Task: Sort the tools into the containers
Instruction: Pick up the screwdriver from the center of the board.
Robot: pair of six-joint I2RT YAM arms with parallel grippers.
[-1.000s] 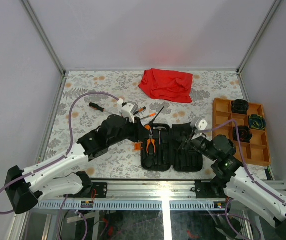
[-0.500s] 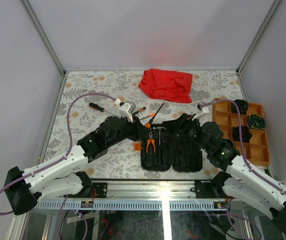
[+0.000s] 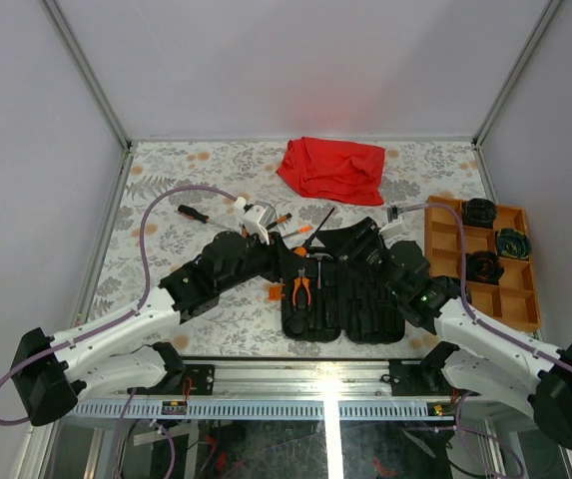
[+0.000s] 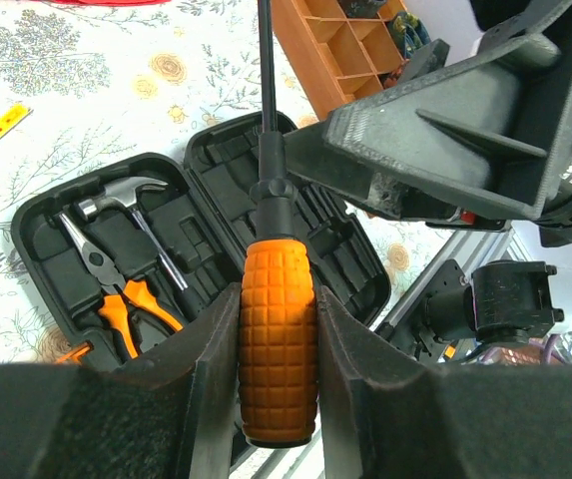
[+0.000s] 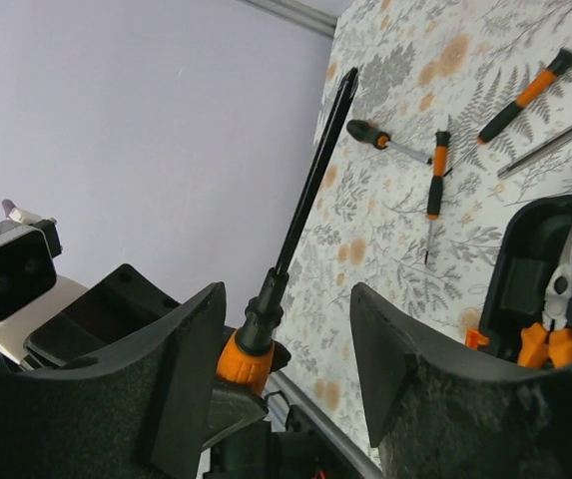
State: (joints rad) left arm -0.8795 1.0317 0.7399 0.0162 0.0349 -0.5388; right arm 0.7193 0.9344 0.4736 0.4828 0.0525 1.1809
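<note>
1. Left pincer [image 4: 278,307]: clamped on the gridded orange handle of a large black-shafted screwdriver [image 4: 278,369]. The shaft runs straight out ahead of the pads.
2. Key relation: the screwdriver's long axis points from the left pincer toward the far right, with the tip lifted off the floral counter [image 3: 166,180].
3. Right pincer [image 5: 286,297]: stands wide, one finger on either side of the shaft just past the handle, touching nothing that I can see. The left arm has the tool and the right is just beside it, placed for a handover by my reading.
4. Beneath both pincers: an open black hard-shell tool case [image 3: 353,307], its halves lying flat. The left half holds orange-handled pliers [image 3: 301,287] and a steel-headed hammer [image 4: 116,195]. What shows of the right half is bare moulded slots.
5. Left of the case, loose on the counter: a black-handled screwdriver [image 5: 365,130], a small orange-and-black screwdriver [image 5: 434,188], an orange-and-black driver [image 5: 521,97] and a grey-shafted tool with an orange end [image 5: 563,138].
6. Right of the case: a light-brown wooden divided tray [image 3: 515,299], with three dark round objects [image 3: 479,212] in separate compartments.
7. Far edge: a crumpled red cloth [image 3: 332,168].
8. Count:
   - Containers: two.
   - Tools in hand: one.
   - Tools in the case: two.
   - Tools loose on the counter: four.
</note>
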